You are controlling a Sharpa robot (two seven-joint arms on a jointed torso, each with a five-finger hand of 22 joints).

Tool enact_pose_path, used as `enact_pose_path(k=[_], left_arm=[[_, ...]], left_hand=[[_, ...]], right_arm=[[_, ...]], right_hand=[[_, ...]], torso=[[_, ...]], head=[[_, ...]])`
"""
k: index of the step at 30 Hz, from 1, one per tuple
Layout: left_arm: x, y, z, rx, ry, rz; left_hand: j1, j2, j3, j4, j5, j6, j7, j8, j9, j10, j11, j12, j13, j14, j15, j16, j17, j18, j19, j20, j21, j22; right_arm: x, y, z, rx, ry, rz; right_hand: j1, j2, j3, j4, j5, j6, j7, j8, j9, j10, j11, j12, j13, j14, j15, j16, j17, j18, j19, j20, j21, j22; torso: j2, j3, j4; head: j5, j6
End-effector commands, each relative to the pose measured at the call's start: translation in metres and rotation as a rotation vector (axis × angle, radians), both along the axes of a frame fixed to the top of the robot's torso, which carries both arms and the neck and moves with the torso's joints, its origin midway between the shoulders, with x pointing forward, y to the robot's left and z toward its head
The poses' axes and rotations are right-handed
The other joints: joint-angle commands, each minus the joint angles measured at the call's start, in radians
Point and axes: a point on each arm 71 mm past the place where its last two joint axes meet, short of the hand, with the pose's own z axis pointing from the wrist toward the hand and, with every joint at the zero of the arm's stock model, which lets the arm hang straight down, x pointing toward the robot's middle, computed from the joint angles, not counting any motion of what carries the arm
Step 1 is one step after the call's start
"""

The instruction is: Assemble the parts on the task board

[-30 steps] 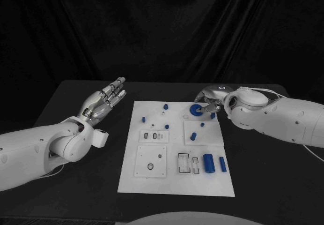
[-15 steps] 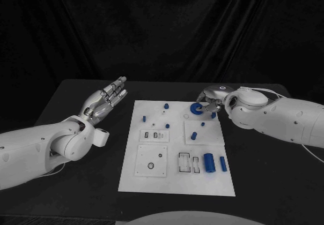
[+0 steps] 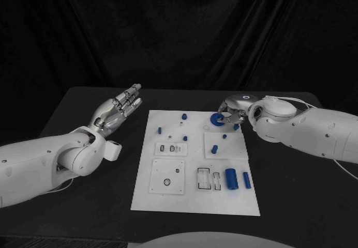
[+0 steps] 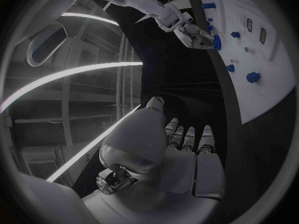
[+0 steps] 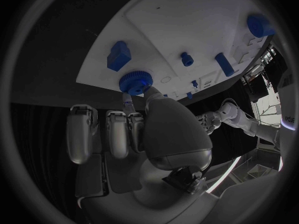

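Parts, small and blue, are lying and standing across the white task board (image 3: 195,165) in the head view, and one of them, a blue toothed wheel (image 3: 214,121), is being pinched in the fingertips of the right hand (image 3: 233,110) at the board's far right corner. A small blue block (image 3: 236,127) is sitting just beside that hand, near the board's edge. Nearer the robot than the hand, a blue peg (image 3: 224,137), a blue slanted piece (image 3: 214,150), a large blue cylinder (image 3: 230,179) and a thin blue bar (image 3: 246,180) are lying on the board. The left hand (image 3: 116,111) is hovering off the board's left side, palm sideways, fingers stretched and apart, holding nothing.

From the left wrist, the left hand (image 4: 181,157) is showing its flat palm with fingers extended side by side, nothing in them. Well beyond its fingertips, the right hand (image 4: 196,36) is reaching onto the task board (image 4: 258,92), with the toothed wheel (image 4: 216,43) at its fingertips.

From the right wrist, the right hand (image 5: 146,134) is gripping the toothed wheel (image 5: 135,81) between thumb and fingertips, right at the board's edge. The blue block (image 5: 117,55) is sitting just beside the wheel, the blue peg (image 5: 186,59) and the slanted piece (image 5: 224,64) farther off on the task board (image 5: 162,30).
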Motion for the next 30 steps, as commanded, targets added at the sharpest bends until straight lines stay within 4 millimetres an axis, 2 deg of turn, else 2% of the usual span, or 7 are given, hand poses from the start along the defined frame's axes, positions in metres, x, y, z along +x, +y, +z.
enact_pose_path(k=[1, 8, 13, 22, 26, 27, 30], left_arm=[[-0.0012, -0.0017, 0.0058, -0.034, -0.061, -0.021], [-0.0012, -0.0020, 0.0057, -0.034, -0.060, -0.022], [-0.0012, -0.0018, 0.0056, -0.033, -0.058, -0.022], [-0.0013, -0.0022, 0.0054, -0.033, -0.055, -0.023], [-0.0013, -0.0022, 0.0053, -0.033, -0.053, -0.023], [-0.0013, -0.0021, 0.0053, -0.032, -0.053, -0.023], [-0.0011, -0.0019, 0.0051, -0.031, -0.051, -0.022]], left_hand=[[0.009, 0.004, 0.006, 0.001, 0.004, 0.001, 0.006, 0.002, 0.001, -0.001, 0.007, -0.004, -0.002, 0.003, 0.008, -0.004, -0.002, 0.007, -0.001, 0.007, -0.006, -0.002], [0.012, 0.007, 0.011, -0.002, 0.006, 0.000, 0.007, 0.002, 0.001, -0.001, 0.008, -0.004, -0.002, 0.003, 0.009, -0.004, -0.002, 0.007, -0.001, 0.011, -0.006, -0.002], [0.015, 0.009, 0.015, -0.005, 0.007, 0.002, 0.008, 0.003, 0.001, -0.001, 0.009, -0.004, -0.002, 0.003, 0.010, -0.004, -0.002, 0.007, -0.001, 0.012, -0.006, -0.002], [0.020, 0.009, 0.021, -0.011, 0.010, 0.003, 0.010, 0.003, 0.001, -0.001, 0.011, -0.004, -0.002, 0.003, 0.011, -0.004, -0.002, 0.008, -0.001, 0.014, -0.006, -0.002], [0.021, 0.010, 0.022, -0.013, 0.010, 0.003, 0.010, 0.003, 0.001, -0.001, 0.011, -0.004, -0.002, 0.003, 0.011, -0.004, -0.002, 0.008, -0.001, 0.015, -0.006, -0.002], [0.021, 0.010, 0.022, -0.013, 0.010, 0.003, 0.010, 0.003, 0.001, -0.001, 0.011, -0.004, -0.002, 0.003, 0.011, -0.004, -0.002, 0.008, -0.001, 0.015, -0.006, -0.002], [0.023, 0.010, 0.025, -0.015, 0.011, 0.004, 0.011, 0.003, 0.001, -0.001, 0.012, -0.004, -0.002, 0.003, 0.011, -0.004, -0.002, 0.008, -0.001, 0.016, -0.006, -0.002]], right_arm=[[-0.0040, -0.0020, -0.0133, -0.053, 0.064, 0.002], [-0.0049, -0.0009, -0.0151, -0.062, 0.084, 0.014], [-0.0052, -0.0008, -0.0160, -0.067, 0.093, 0.015], [-0.0051, 0.0002, -0.0165, -0.071, 0.098, 0.015], [-0.0050, 0.0012, -0.0161, -0.067, 0.093, 0.018], [-0.0050, 0.0014, -0.0160, -0.066, 0.092, 0.019], [-0.0050, 0.0020, -0.0159, -0.064, 0.090, 0.022]], right_hand=[[0.002, 0.009, -0.002, -0.003, 0.006, 0.010, 0.001, 0.006, 0.005, 0.102, 0.005, 0.002, 0.263, 0.106, 0.006, 0.003, 0.263, -0.003, 0.015, 0.005, -0.007, 0.195], [-0.015, 0.004, -0.010, 0.005, 0.003, -0.001, 0.005, -0.004, 0.009, 0.102, 0.008, 0.002, 0.263, 0.106, 0.008, 0.003, 0.263, -0.001, 0.010, 0.007, -0.014, 0.193], [-0.027, -0.004, -0.018, 0.013, -0.032, -0.033, 0.015, -0.028, 0.004, 0.102, 0.017, 0.002, 0.263, 0.106, 0.015, 0.003, 0.263, 0.000, 0.006, 0.012, -0.021, 0.191], [-0.021, -0.006, -0.016, 0.010, -0.032, -0.032, 0.016, -0.028, 0.004, 0.102, 0.018, 0.002, 0.263, 0.106, 0.016, 0.003, 0.263, 0.001, 0.003, 0.013, -0.026, 0.189], [-0.006, 0.001, -0.005, 0.002, 0.033, -0.005, 0.016, -0.020, 0.011, 0.102, 0.019, 0.002, 0.263, 0.106, 0.017, 0.003, 0.263, 0.001, 0.005, 0.016, -0.026, 0.191], [-0.005, 0.001, -0.005, 0.001, 0.034, -0.005, 0.016, -0.019, 0.011, 0.102, 0.019, 0.002, 0.263, 0.106, 0.017, 0.003, 0.263, 0.001, 0.005, 0.016, -0.026, 0.191], [0.005, 0.007, 0.009, -0.006, 0.124, 0.039, 0.010, -0.002, 0.022, 0.102, 0.013, 0.002, 0.263, 0.106, 0.014, 0.003, 0.263, 0.001, 0.006, 0.013, -0.027, 0.192]], torso=[[0.000, 0.0001, -0.0007], [0.000, 0.0000, 0.0009], [0.000, -0.0004, 0.0007], [0.001, 0.0000, 0.0008], [0.001, 0.0001, 0.0009], [0.001, 0.0003, 0.0009], [0.000, 0.0000, 0.0005]], head=[[0.001, -0.002], [0.000, -0.004], [0.001, -0.006], [0.000, -0.006], [0.000, -0.007], [0.000, -0.007], [0.000, -0.007]])
